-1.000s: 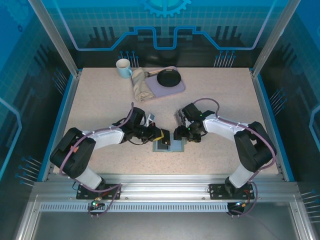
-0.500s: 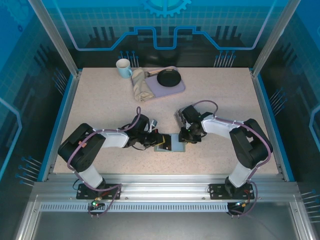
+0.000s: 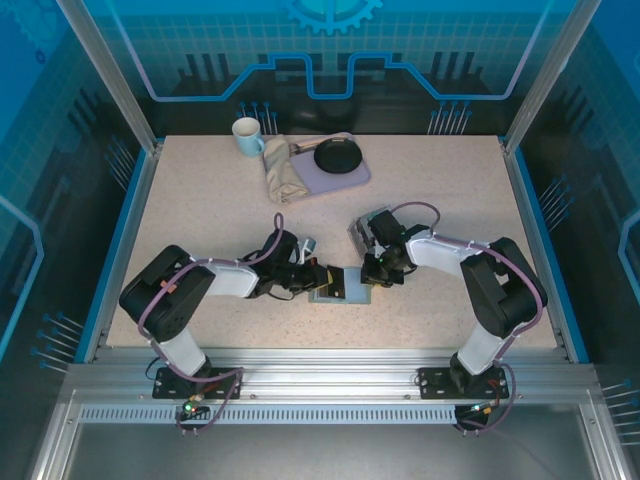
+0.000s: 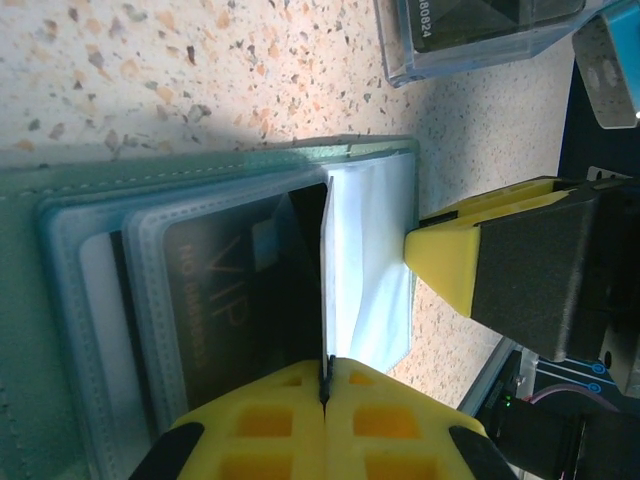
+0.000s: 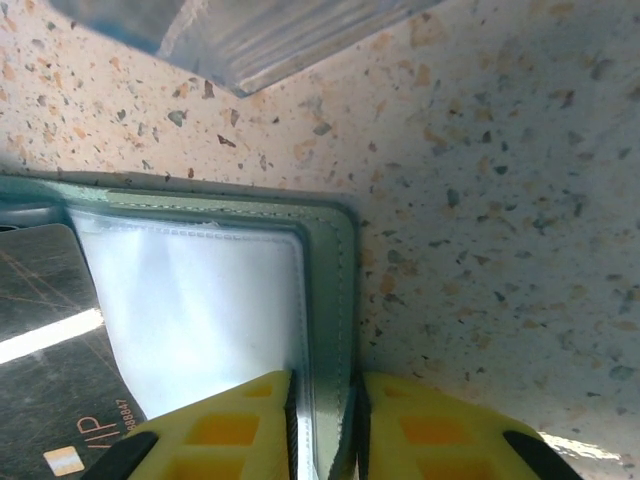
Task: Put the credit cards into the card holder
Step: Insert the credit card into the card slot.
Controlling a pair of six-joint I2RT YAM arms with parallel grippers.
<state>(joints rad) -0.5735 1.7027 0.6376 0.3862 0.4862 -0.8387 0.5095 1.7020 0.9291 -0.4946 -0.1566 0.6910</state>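
Observation:
The card holder (image 3: 342, 290) lies open on the table between the two arms. Its grey-green cover (image 4: 60, 250) and clear sleeves face up. My left gripper (image 4: 325, 385) is shut on a thin credit card (image 4: 325, 290), seen edge-on, which reaches over the holder's middle. A dark VIP card (image 4: 225, 300) sits in the sleeves beside it. My right gripper (image 5: 325, 420) is shut on the card holder's right rim (image 5: 340, 260), one finger on each side.
A small clear box (image 4: 470, 40) with more cards stands just past the holder (image 5: 250, 30). Far back are a light blue mug (image 3: 246, 137), a beige cloth (image 3: 283, 172) and a lilac tray (image 3: 358, 178) with a black pan (image 3: 336, 156).
My right gripper has come down onto the holder's right rim and closed on it. The left gripper has moved lower with its card, over the holder.

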